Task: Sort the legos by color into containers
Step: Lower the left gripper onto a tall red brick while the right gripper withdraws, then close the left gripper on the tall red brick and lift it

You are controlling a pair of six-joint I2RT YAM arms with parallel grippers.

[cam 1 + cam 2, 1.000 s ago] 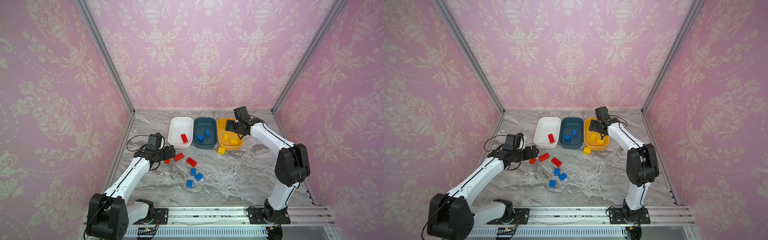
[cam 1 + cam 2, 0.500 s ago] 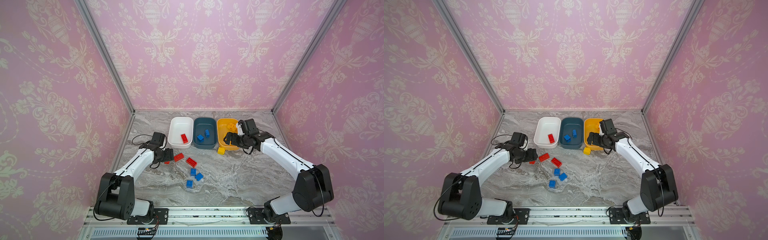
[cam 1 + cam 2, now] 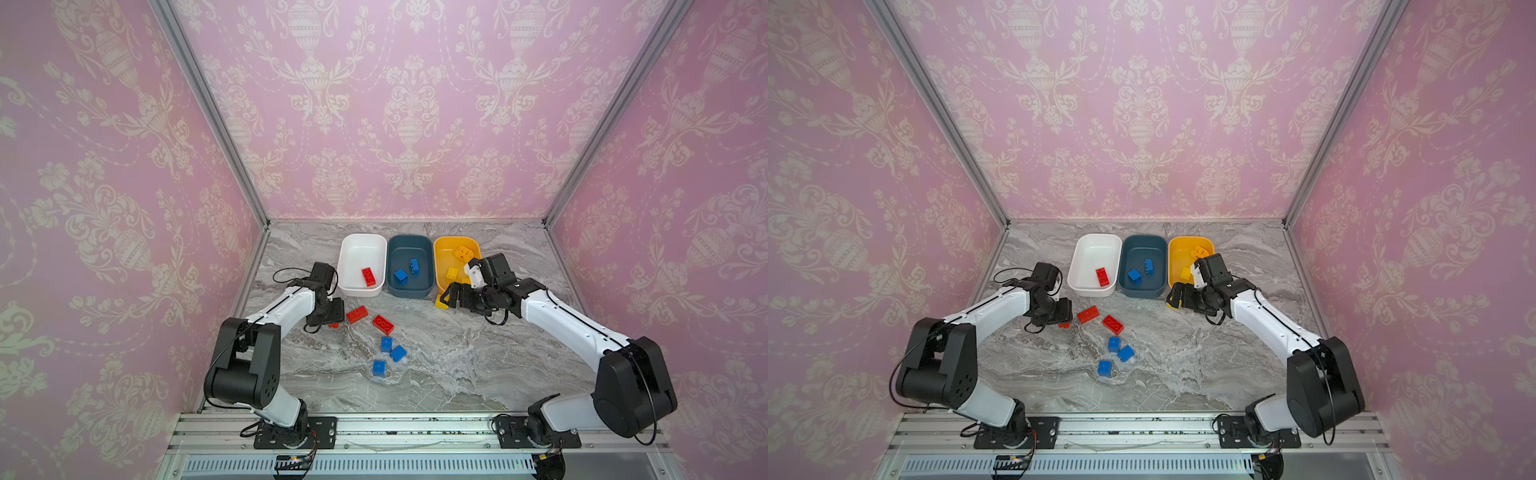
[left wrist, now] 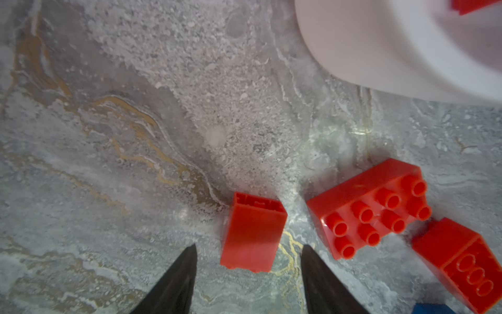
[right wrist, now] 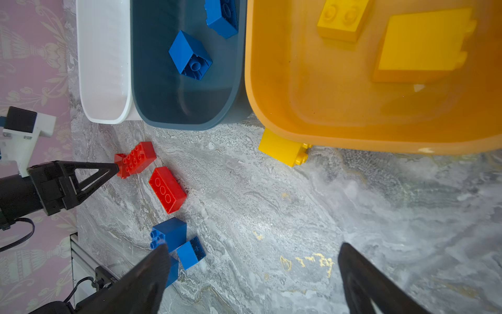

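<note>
On the grey marble tabletop [image 3: 478, 365], three tubs stand rim to rim in a row near the back wall: a white tub [image 3: 360, 237], a teal tub [image 3: 409, 293] and a yellow-orange tub [image 3: 455, 240]. The white tub holds one long red brick [image 3: 368, 276]. The teal tub holds two blue bricks [image 3: 400, 274]. The yellow-orange tub holds a rounded yellow piece [image 3: 463, 252] and two stowed yellow bricks [image 3: 452, 272].

The left gripper [image 4: 249, 248] sits low in front of the white tub's near left corner. Its jaws are apart, one on each side of the near end of a small red brick [image 4: 252, 231] that lies on its side. A slim strip of marble shows on each flank, so neither finger touches it. A red eight-stud brick [image 4: 366, 209] lies just beside it and a smooth-sided red brick [image 4: 459, 261] lies beyond that, which crowds that side. Towards the left table edge the marble is bare.

The right gripper [image 5: 252, 246] is spread wide and empty, low by the yellow-orange tub's near corner. A loose yellow brick [image 5: 282, 149] lies there against the foot of the tub's outer wall, partly under the rim.

Three loose blue bricks [image 3: 386, 344] cluster mid-table. From them a broad stretch of marble runs bare to the right edge and to the front rail [image 3: 415, 428].
</note>
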